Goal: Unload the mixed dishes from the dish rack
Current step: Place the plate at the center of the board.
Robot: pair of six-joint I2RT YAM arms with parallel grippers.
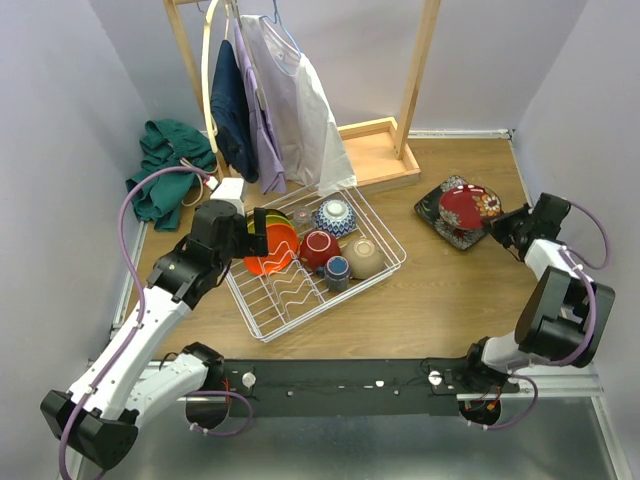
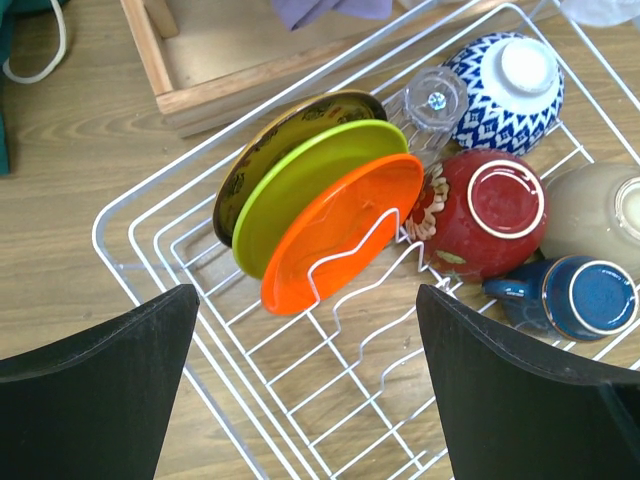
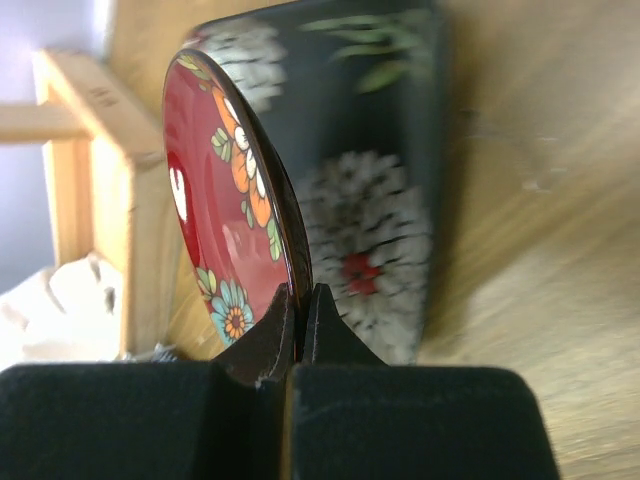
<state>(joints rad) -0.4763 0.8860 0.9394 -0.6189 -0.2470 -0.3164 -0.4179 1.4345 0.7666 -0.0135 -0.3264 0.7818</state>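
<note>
The white wire dish rack (image 1: 262, 325) (image 2: 150, 215) holds an orange plate (image 2: 340, 230), a lime plate (image 2: 300, 175) and a dark yellow patterned plate (image 2: 262, 150) on edge, a clear glass (image 2: 432, 100), a blue-white bowl (image 2: 505, 75), a red bowl (image 2: 495, 210), a tan bowl (image 2: 600, 215) and a small blue cup (image 2: 580, 298). My left gripper (image 2: 305, 375) (image 1: 255, 232) is open above the rack's empty slots, near the orange plate. My right gripper (image 3: 300, 300) (image 1: 503, 228) is shut on the rim of a red patterned plate (image 3: 215, 200) (image 1: 462, 207), over the black square plate (image 3: 375, 180) (image 1: 440, 225) on the table.
A wooden clothes stand (image 1: 375, 150) with hanging garments (image 1: 275, 100) stands behind the rack. A green cloth (image 1: 165, 165) lies at the far left. Walls close in the table on both sides.
</note>
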